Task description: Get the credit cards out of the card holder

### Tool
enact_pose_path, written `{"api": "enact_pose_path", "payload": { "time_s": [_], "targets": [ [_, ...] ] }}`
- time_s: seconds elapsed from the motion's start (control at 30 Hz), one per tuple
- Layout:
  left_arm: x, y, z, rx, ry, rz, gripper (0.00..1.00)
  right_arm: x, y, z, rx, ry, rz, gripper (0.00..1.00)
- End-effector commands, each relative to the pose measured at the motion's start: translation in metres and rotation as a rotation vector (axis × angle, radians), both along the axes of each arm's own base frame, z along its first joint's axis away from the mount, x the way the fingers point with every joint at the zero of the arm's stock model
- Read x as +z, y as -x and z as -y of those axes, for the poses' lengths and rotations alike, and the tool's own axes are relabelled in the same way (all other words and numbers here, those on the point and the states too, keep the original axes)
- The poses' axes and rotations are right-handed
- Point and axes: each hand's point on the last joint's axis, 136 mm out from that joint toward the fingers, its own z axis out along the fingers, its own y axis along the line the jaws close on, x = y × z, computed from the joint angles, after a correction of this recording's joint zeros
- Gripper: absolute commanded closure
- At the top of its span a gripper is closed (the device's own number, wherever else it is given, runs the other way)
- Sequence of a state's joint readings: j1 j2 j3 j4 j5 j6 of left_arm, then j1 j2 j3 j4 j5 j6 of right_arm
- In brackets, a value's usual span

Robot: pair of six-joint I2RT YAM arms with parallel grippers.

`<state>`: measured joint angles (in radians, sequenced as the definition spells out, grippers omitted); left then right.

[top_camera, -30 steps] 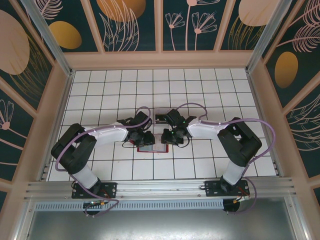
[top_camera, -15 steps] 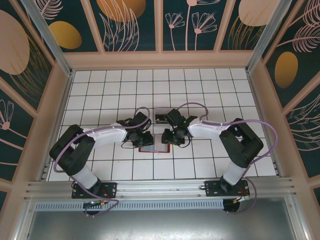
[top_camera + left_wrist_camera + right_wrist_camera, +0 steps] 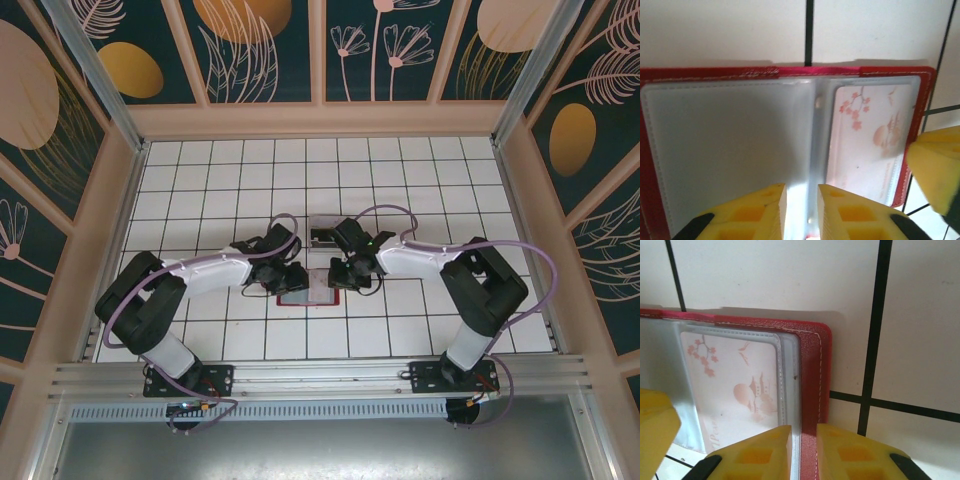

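Now, my left gripper (image 3: pixel 801 210) at the fold of the open card holder (image 3: pixel 730 145) and my right gripper (image 3: pixel 804 450) at its right edge both nearly closed, hold unclear, I must next pinch out the blossom card (image 3: pixel 735 385).

The left arm (image 3: pixel 205 272) and right arm (image 3: pixel 420 258) are wearing white shells over black joints. Lilac cables (image 3: pixel 385 208) are trailing along them. The fingers (image 3: pixel 755 212) are showing yellow.
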<state>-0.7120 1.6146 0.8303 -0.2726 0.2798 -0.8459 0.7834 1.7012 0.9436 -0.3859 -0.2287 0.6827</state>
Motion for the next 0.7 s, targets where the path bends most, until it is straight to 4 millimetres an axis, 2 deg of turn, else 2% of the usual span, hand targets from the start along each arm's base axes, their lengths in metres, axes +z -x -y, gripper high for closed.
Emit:
{"api": "enact_pose_path", "payload": {
  "time_s": [0.0, 0.17, 0.5, 0.53, 0.67],
  "targets": [
    [0.012, -0.015, 0.008, 0.004, 0.017, 0.039, 0.79, -0.008, -0.004, 0.0, 0.001, 0.018, 0.002, 0.81],
    [0.007, -0.025, 0.009, 0.0, -0.019, 0.052, 0.79, -0.011, -0.002, 0.005, 0.003, 0.037, -0.002, 0.82],
    [0.004, -0.029, 0.011, -0.01, -0.042, 0.046, 0.79, -0.01, -0.001, 0.006, 0.006, 0.039, 0.0, 0.82],
    [-0.005, -0.028, 0.011, -0.014, -0.056, 0.028, 0.79, -0.009, -0.001, 0.006, 0.005, 0.039, 0.0, 0.82],
    [-0.012, -0.026, 0.007, -0.017, -0.082, 0.011, 0.82, -0.008, -0.001, 0.006, 0.002, 0.038, 0.003, 0.82]
  ]
}}
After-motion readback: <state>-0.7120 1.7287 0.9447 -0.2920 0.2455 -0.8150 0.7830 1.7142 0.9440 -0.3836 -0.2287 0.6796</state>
